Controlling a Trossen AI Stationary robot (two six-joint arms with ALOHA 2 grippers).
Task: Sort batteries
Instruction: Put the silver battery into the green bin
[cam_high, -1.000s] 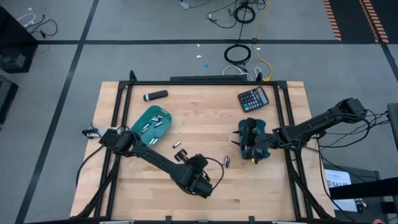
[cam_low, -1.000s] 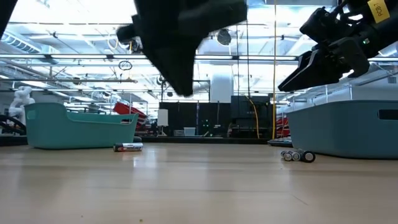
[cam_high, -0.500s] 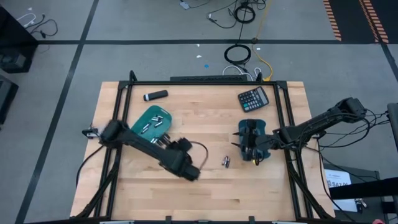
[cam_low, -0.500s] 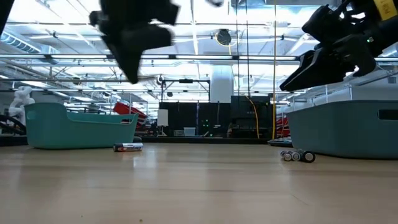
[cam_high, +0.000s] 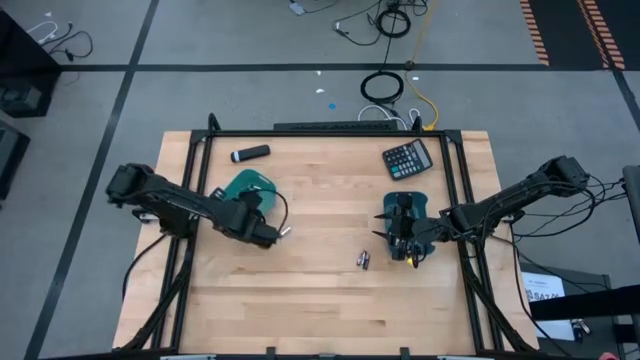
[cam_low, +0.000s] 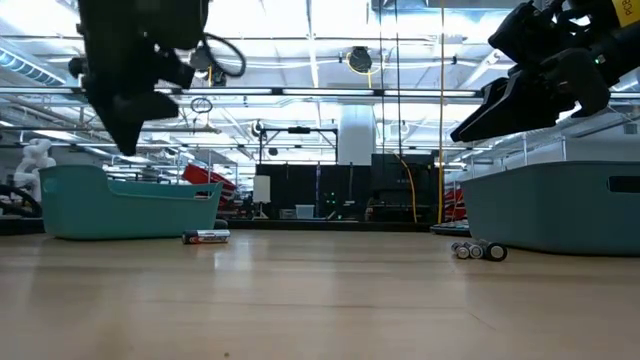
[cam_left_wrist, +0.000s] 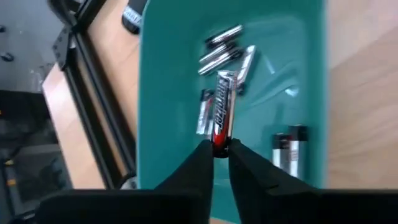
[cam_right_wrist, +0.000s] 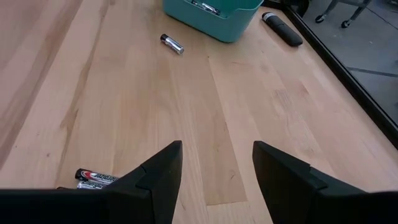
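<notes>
My left gripper (cam_high: 252, 208) hovers over the left teal tray (cam_high: 250, 185) and is shut on a silvery battery with a red band (cam_left_wrist: 222, 112). Several batteries (cam_left_wrist: 221, 50) lie on that tray's floor. One battery (cam_high: 283, 231) lies on its side on the table beside the tray, also seen in the low view (cam_low: 205, 237). Three more batteries (cam_high: 363, 260) lie near the right teal tray (cam_high: 405, 203). My right gripper (cam_right_wrist: 216, 149) is open and empty above that tray's left side (cam_high: 402, 230). My left gripper pinches the battery's near end (cam_left_wrist: 218, 142) between its two fingertips (cam_left_wrist: 202, 155). It comes from above, pointing down into the tray. The battery sticks out past the fingertips, in line with the fingers, lifted clear above the tray floor.
A black calculator (cam_high: 408, 158) lies at the far right and a black marker-like cylinder (cam_high: 250, 153) at the far left, beyond the left tray. A black frame rail (cam_high: 330, 134) runs round the table. Bare wood lies between the two trays.
My left arm has swung from the table's near middle toward the left edge and now stands over the left tray. The one battery that lay beside that tray is still on the table. My right arm has kept still.
</notes>
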